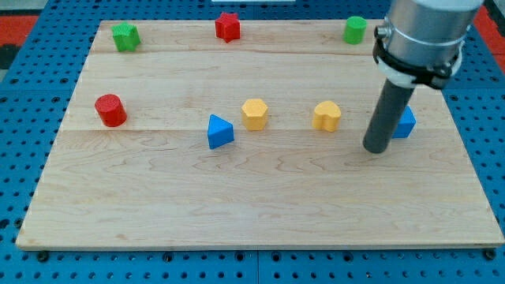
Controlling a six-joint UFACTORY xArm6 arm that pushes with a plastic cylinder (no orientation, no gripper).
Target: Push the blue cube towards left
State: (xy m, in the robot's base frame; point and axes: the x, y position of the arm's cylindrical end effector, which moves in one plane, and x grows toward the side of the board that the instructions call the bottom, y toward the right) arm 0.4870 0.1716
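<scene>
The blue cube (405, 123) sits at the view's right on the wooden board (260, 197), partly hidden behind my dark rod. My tip (377, 148) rests on the board just left of and slightly below the cube, touching or nearly touching it. A yellow heart-like block (327, 115) lies to the left of my tip.
A yellow hexagonal block (255, 113) and a blue triangular block (219, 132) sit mid-board. A red cylinder (110, 110) is at the left. Along the top edge are a green star-like block (125, 36), a red star-like block (227, 26) and a green cylinder (355, 30).
</scene>
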